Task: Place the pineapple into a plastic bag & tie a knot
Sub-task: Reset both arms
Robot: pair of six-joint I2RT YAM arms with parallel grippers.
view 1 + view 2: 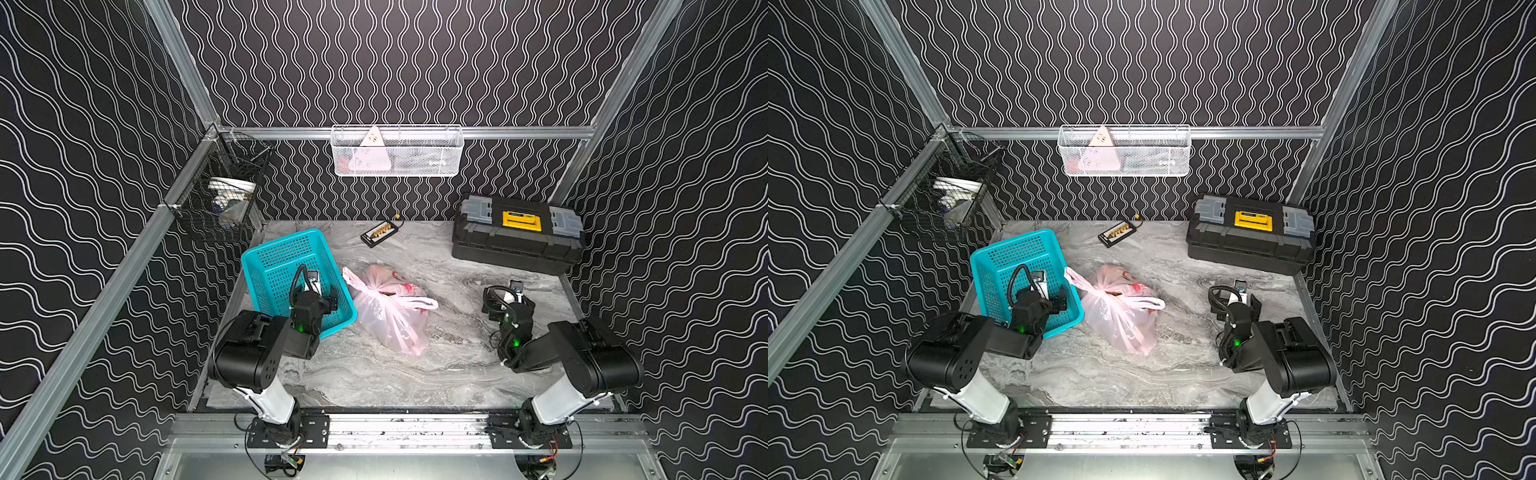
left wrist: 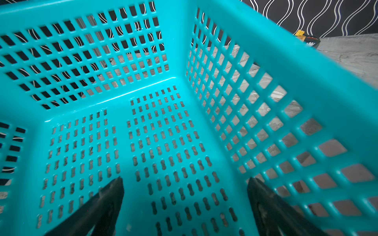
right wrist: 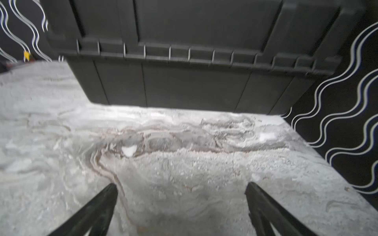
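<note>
Two arms stand over a grey marbled table [image 1: 374, 374] in both top views. Between them lies the plastic bag [image 1: 390, 324], pale pink with red prints. It bulges and slumps on the tabletop just beside the near right corner of a teal basket [image 1: 272, 253]. One loop handle trails toward the basket and another toward the right. Whether they are tied is too small to tell, and what fills the bag is not clear. The left arm [image 1: 253, 349] reaches over the basket. The right arm [image 1: 582, 357] reaches over bare table in front of a black toolbox [image 1: 515, 239], well apart from the bag.

From the left wrist, the left gripper [image 2: 185, 179] hangs low over the basket's perforated floor. Its two dark fingers [image 2: 106, 200] are spread wide, with only teal plastic showing between them.

From the right wrist, the right gripper [image 3: 182, 184] also has its fingers [image 3: 98, 206] wide apart. It grips nothing, sits above bare marble and faces the toolbox's dark side. This view is somewhat blurred.
</note>
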